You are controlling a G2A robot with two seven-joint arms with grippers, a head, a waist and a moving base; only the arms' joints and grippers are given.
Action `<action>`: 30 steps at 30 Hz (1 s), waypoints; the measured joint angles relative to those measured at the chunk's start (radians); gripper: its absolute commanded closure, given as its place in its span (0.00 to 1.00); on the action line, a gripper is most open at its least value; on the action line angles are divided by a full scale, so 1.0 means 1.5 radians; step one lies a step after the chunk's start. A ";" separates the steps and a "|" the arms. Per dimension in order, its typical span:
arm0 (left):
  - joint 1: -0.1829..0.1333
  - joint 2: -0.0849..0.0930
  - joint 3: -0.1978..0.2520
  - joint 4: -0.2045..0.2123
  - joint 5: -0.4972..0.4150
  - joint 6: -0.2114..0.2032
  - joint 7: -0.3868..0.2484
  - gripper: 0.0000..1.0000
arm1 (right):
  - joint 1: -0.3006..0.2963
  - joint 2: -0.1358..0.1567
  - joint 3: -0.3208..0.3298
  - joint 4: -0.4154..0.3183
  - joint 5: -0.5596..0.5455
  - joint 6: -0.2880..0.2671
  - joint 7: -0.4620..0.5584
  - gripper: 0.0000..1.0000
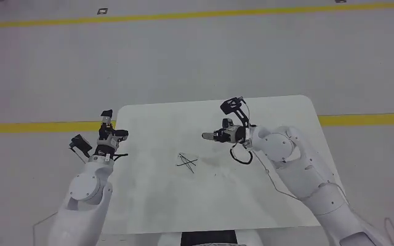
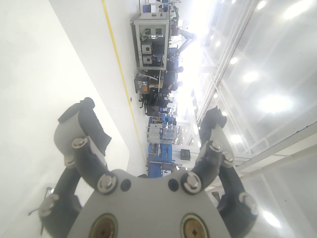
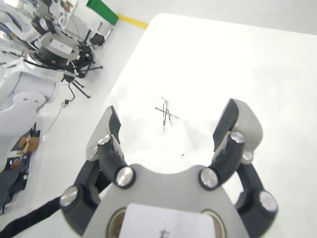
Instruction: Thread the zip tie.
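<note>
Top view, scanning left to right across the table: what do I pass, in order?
left gripper, fingers open, at the left edge of the table → zip ties, a small crossed pile → right gripper, fingers open, pointing toward the pile

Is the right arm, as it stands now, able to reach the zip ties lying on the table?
Probably yes. The right hand is open and hangs above the table, pointing toward the zip ties; nothing lies between them.
</note>
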 measured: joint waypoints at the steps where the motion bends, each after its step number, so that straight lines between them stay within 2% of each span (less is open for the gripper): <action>1: 0.000 0.000 0.000 0.000 0.000 0.000 0.000 0.00 | 0.015 -0.004 -0.018 0.012 0.000 0.001 0.011 0.00; 5: 0.000 0.000 0.000 0.000 0.000 0.000 0.000 0.00 | 0.063 -0.022 -0.092 0.066 0.001 0.006 0.053 0.00; 7: 0.000 0.000 0.000 0.000 0.000 0.000 0.000 0.00 | 0.071 -0.026 -0.108 0.078 0.007 -0.003 0.066 0.00; 21: 0.000 0.000 0.000 0.000 0.000 0.000 0.000 0.00 | 0.076 -0.028 -0.114 0.074 0.008 -0.010 0.072 0.00; 23: 0.000 0.000 0.000 0.000 0.000 0.000 0.000 0.00 | 0.104 -0.039 -0.149 0.077 0.020 -0.030 0.107 0.00; 30: 0.000 0.000 0.000 0.000 0.000 0.000 0.000 0.00 | 0.202 -0.093 -0.268 0.193 0.087 -0.036 0.163 0.00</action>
